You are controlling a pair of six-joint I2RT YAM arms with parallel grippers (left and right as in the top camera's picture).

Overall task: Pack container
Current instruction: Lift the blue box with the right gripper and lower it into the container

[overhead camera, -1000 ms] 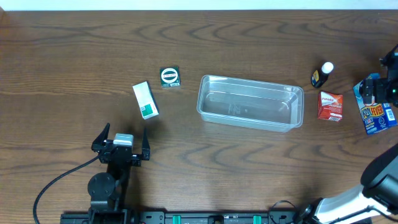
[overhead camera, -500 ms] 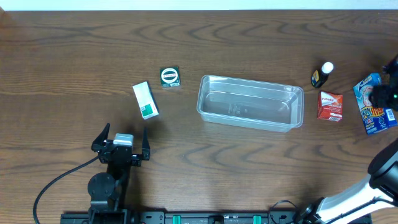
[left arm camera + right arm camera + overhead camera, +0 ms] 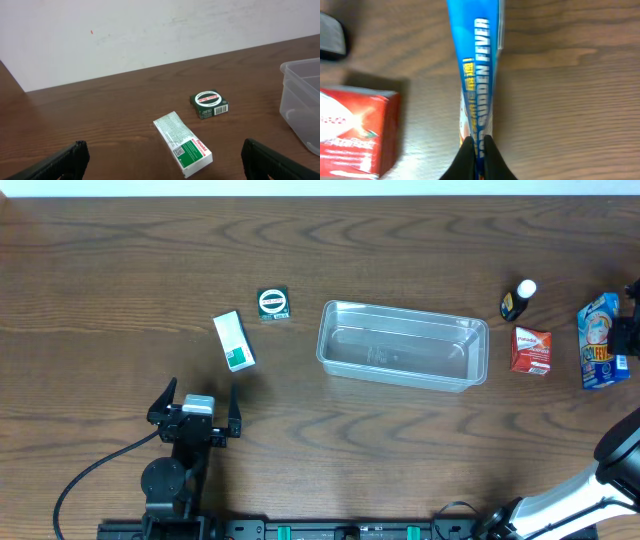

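Observation:
The container [image 3: 401, 309], a clear shallow plastic tub, sits empty at the table's middle; its corner shows at the right edge of the left wrist view [image 3: 304, 82]. My right gripper [image 3: 629, 332] is at the far right edge, shut on the right side of a flat blue packet [image 3: 600, 340]. In the right wrist view the packet [image 3: 478, 60] stands on edge, pinched between the closed fingers of the gripper [image 3: 479, 144]. My left gripper [image 3: 193, 408] rests open near the front left, holding nothing; its fingers [image 3: 67, 159] stand wide apart.
A red box [image 3: 531, 349] and a small dark bottle with a white cap [image 3: 518, 299] stand between the container and the packet. A white and green box [image 3: 233, 340] and a dark green square box [image 3: 273, 304] lie left of the container.
My right gripper has closed on the blue packet. The packet has turned from flat and tilted to standing on edge, shifted slightly right. The left arm has not moved.

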